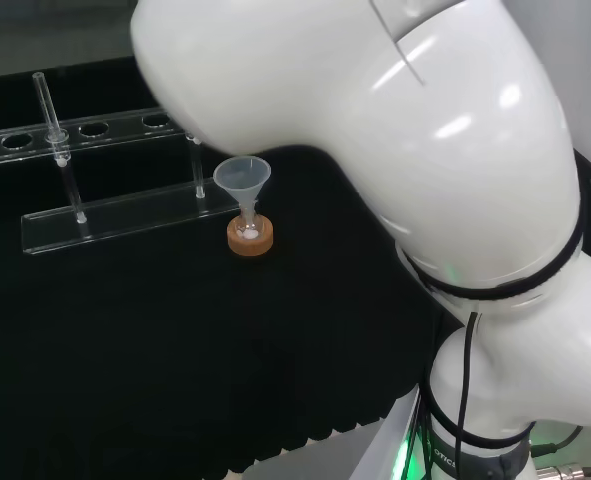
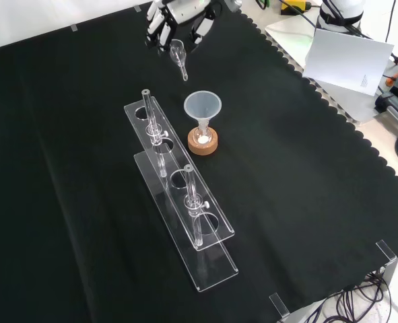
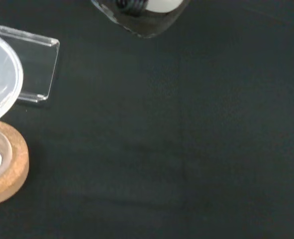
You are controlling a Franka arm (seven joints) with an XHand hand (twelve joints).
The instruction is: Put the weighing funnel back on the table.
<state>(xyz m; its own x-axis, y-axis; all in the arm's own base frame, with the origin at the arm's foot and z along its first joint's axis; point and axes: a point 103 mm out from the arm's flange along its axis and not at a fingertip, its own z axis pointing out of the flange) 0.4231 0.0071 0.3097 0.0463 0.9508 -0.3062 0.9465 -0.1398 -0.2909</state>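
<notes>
In the front view the black and white hand (image 2: 178,20) hangs at the top of the cloth, its fingers curled round a small clear weighing funnel (image 2: 179,55). The piece's short stem points down toward the cloth and ends well above it. A blurred part of the hand (image 3: 146,14) shows in the wrist view. The big cone-shaped funnel (image 1: 241,180) (image 2: 202,108) stands mouth up in a small flask on a cork ring (image 1: 249,237) (image 2: 203,142) (image 3: 5,169), nearer the camera than the hand in the front view.
A clear two-tier tube rack (image 2: 178,202) (image 1: 105,215) runs down the middle of the front view with no tubes in it; its corner (image 3: 35,69) lies near the cork ring. Paper and cables (image 2: 347,57) sit off the cloth at the right.
</notes>
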